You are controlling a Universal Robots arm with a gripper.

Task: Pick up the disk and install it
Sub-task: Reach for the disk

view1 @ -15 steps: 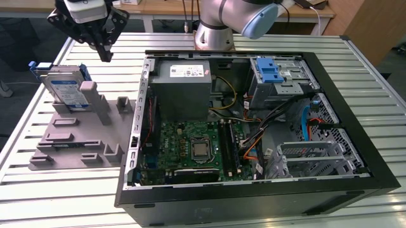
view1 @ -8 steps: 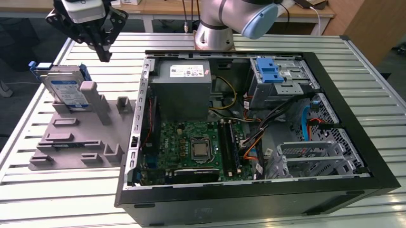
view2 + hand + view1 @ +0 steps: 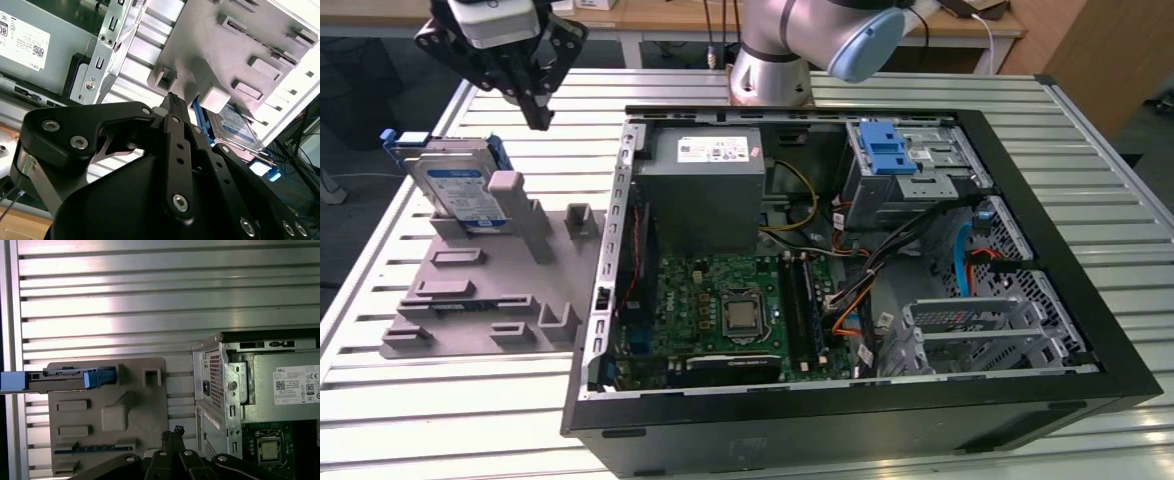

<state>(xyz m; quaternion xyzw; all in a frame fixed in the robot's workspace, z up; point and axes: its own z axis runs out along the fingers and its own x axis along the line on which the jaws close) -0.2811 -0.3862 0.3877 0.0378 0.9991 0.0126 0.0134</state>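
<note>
Empty tool closed, hovering at 1 o'clock of disk; disk stands edge-up in grey fixture, probably for easy top grasp.

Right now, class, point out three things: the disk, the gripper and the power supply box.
disk (image 3: 460, 190): exterior view, on its white-and-blue label.
gripper (image 3: 535, 118): exterior view, at its fingertips.
power supply box (image 3: 707, 205): exterior view, on its grey face below the sticker.
</note>
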